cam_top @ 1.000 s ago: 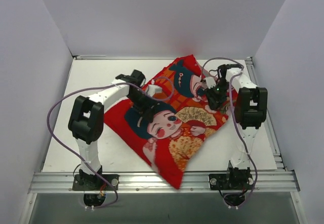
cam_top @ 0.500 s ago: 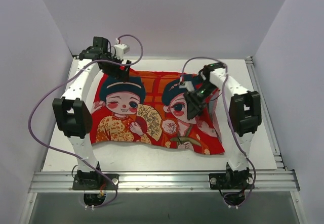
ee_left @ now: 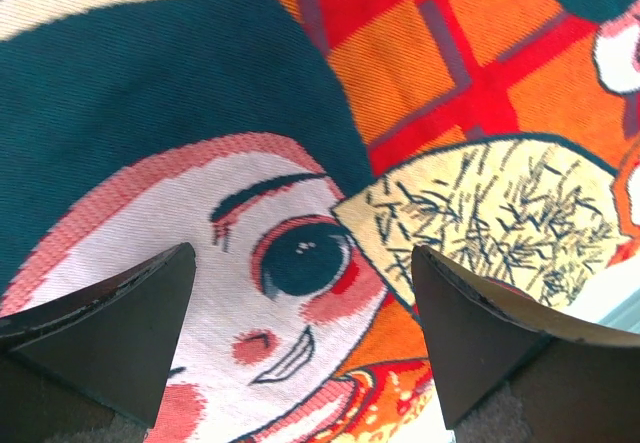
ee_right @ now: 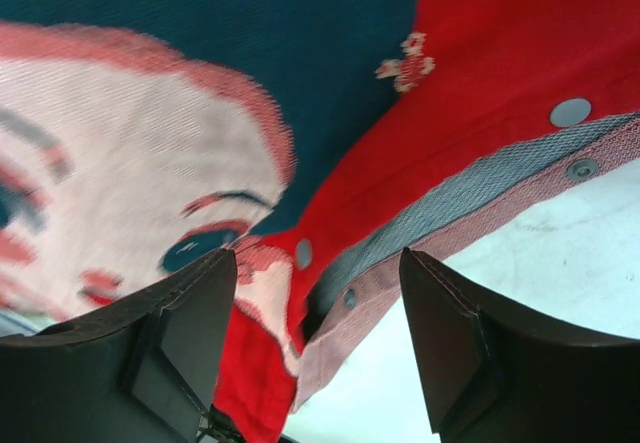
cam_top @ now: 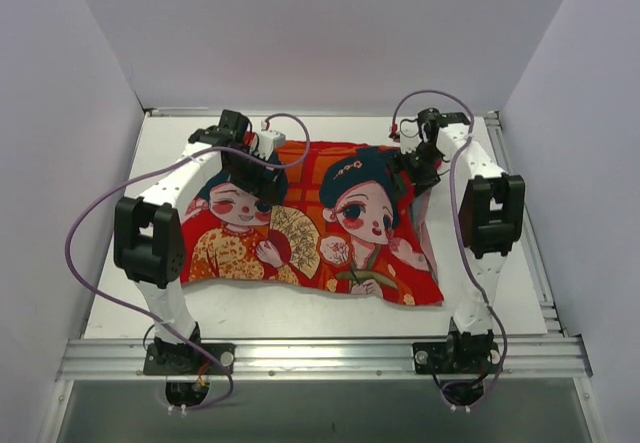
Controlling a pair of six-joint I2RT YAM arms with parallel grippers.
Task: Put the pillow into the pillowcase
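We see the pillowcase (cam_top: 310,228) lying flat and print-up across the middle of the bench (cam_top: 260,308), its far edge near the bench's far edge and its right end reaching toward the right edge. The left end effector (cam_top: 258,178) hovers released over the left child's face (ee_left: 200,263) near the pillowcase's far-left corner, fingers spread with nothing between them. The right end effector (cam_top: 413,159) hangs over the far-right corner, also released, above the open hem (ee_right: 480,213) with its snaps (ee_right: 570,112).
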